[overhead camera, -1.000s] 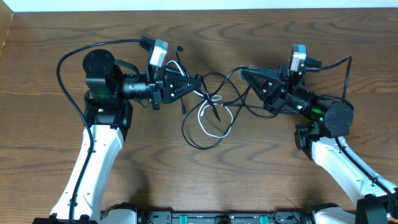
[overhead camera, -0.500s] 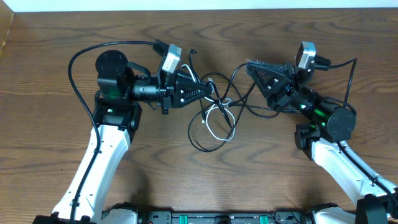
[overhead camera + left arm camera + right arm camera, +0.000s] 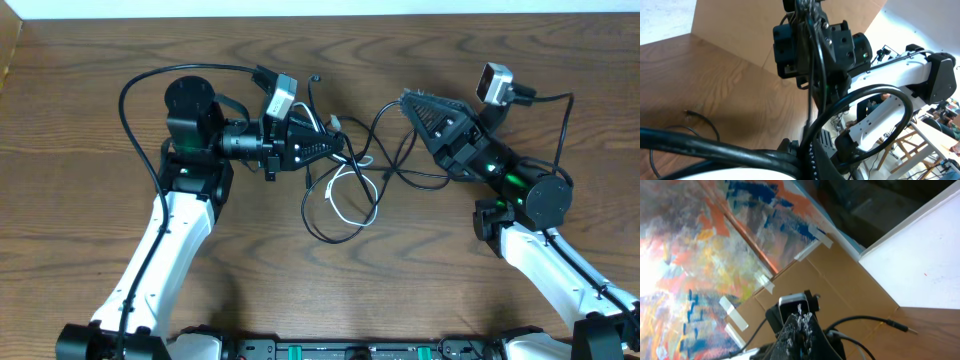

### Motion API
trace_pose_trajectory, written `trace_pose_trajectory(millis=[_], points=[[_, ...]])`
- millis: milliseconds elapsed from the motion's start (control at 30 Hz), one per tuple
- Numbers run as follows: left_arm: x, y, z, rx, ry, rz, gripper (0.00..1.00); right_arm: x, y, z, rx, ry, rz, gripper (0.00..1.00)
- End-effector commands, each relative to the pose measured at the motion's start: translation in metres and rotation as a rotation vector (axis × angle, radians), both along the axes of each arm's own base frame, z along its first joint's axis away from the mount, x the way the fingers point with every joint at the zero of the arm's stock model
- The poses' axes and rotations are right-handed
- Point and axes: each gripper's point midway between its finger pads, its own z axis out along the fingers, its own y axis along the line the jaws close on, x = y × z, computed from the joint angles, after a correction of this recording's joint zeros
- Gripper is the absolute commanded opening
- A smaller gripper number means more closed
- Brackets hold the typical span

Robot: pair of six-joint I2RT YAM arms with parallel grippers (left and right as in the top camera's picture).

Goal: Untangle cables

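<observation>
Cables [image 3: 345, 190] tangled in loops at frame centre, partly lying on bench [image 3: 80, 100]. Left gripper [image 3: 342, 148] jaws clamped on a black strand, right gripper [image 3: 406, 99] jaws likewise at upper right. Pulling-apart step; next, probably moving left gripper inward and releasing the strand from the right.

White arm links [image 3: 165, 240] carry black joints [image 3: 190, 105], green lights [image 3: 512, 182], thick black wires [image 3: 124, 100].
</observation>
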Motion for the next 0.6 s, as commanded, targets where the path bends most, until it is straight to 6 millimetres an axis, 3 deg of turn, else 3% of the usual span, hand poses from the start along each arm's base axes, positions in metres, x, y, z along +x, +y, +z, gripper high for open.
trace_pose_trajectory(millis=[0,267,567], points=[[-0.007,-0.005,-0.005,-0.005,-0.031,-0.055,0.07,0.005,-0.008,0.012,0.069,0.022,-0.032,0.01],[-0.013,-0.019,-0.008,-0.006,-0.057,-0.088,0.07,0.004,-0.001,0.012,0.092,0.044,-0.021,0.01],[-0.002,-0.028,-0.011,0.009,-0.04,-0.009,0.08,0.011,0.009,-0.001,0.044,0.078,-0.038,0.01]])
